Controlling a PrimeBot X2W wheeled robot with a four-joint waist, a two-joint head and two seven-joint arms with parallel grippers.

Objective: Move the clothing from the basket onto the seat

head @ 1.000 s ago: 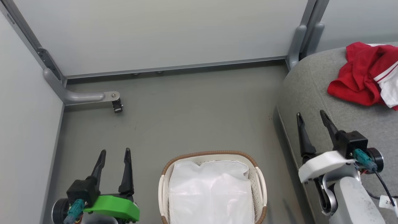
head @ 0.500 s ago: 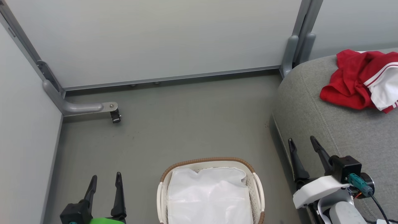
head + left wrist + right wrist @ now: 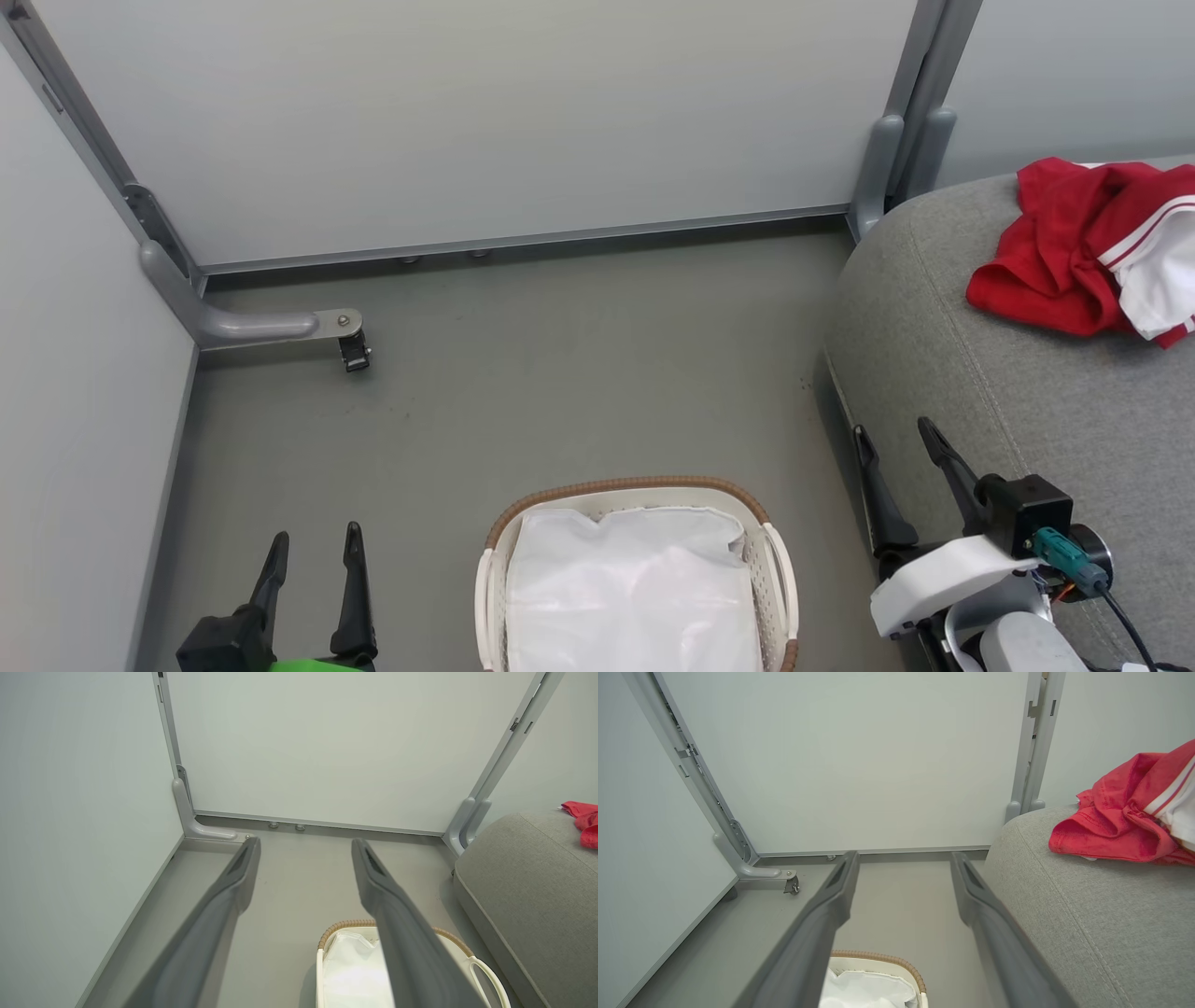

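**Q:** Transfer status?
**A:** The clothing (image 3: 1074,252) lies on the seat (image 3: 1027,411). In the basket (image 3: 635,487) I see the white liner (image 3: 635,597) and no red fabric.

**Q:** Grippers?
**A:** My left gripper (image 3: 316,534) and right gripper (image 3: 891,429) are spread and empty. I judge nothing is left.

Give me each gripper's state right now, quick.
Left gripper: open, holding nothing.
Right gripper: open, holding nothing.
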